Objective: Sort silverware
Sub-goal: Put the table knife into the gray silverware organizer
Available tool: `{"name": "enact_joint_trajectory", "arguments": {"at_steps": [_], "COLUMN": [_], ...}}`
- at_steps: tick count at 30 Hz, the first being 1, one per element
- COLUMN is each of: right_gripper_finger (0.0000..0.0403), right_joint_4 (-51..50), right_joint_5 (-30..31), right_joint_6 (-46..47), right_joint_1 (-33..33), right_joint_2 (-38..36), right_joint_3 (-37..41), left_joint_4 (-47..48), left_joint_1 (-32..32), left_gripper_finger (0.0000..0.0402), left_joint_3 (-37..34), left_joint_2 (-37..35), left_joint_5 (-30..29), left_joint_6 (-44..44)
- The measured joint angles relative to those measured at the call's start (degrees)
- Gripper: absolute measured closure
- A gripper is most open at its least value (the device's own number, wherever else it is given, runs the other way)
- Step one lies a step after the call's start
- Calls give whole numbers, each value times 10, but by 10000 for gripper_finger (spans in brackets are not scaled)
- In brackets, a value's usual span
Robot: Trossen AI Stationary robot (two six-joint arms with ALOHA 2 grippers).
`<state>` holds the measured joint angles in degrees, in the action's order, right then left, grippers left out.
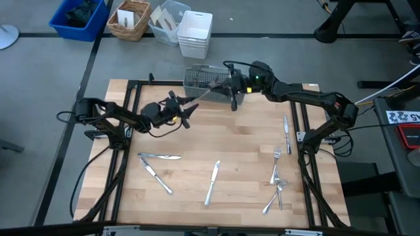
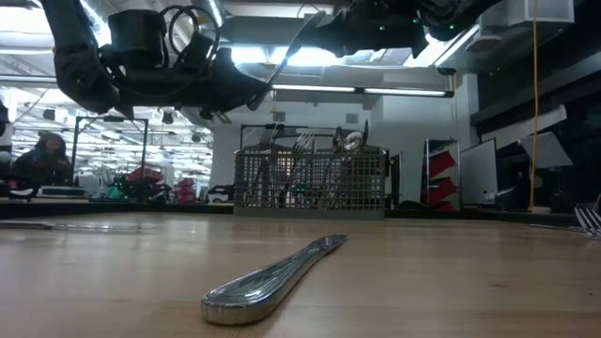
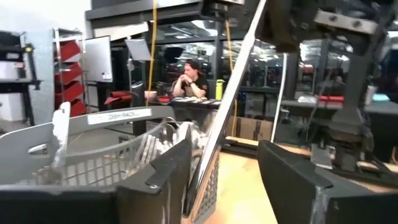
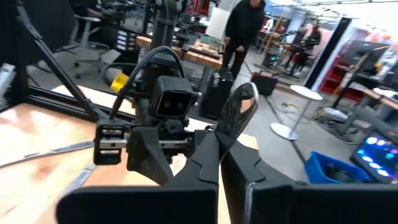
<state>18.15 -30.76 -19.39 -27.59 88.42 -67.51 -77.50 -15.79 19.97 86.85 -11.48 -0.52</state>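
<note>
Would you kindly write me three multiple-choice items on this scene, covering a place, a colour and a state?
1. Where is the caddy?
A. At the table's far edge
B. At the table's near edge
C. On the floor

2. What colour is the bin on the floor?
A. Red
B. Blue
C. Yellow

3. What is the right gripper doing?
A. Open, empty
B. Shut, empty
C. Shut on a utensil

Answers:
1 A: the caddy stands at the far edge of the table.
2 B: the bin is blue.
3 C: the right gripper pinches the utensil.
</note>
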Motion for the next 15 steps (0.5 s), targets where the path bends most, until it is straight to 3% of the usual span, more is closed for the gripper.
{"name": "enact_joint_trajectory", "arguments": {"at_steps": [5,15], "right_gripper_finger": [398,400], "right_joint_4": [9,-55], "right_joint_5": [23,117], "right_joint_6": [-4,-51], "right_joint_1": [0,-3], "right_joint_2": [0,0], "right_joint_3": [0,-56], "left_joint_4": [27,244], "left_joint_1": [-14,-46], "left_gripper_finger": [219,218], "left_joint_3": [0,-1], "left_joint_2": [-25,-106], "left_joint_5": [-2,-62], "left_joint_6": [21,49]}}
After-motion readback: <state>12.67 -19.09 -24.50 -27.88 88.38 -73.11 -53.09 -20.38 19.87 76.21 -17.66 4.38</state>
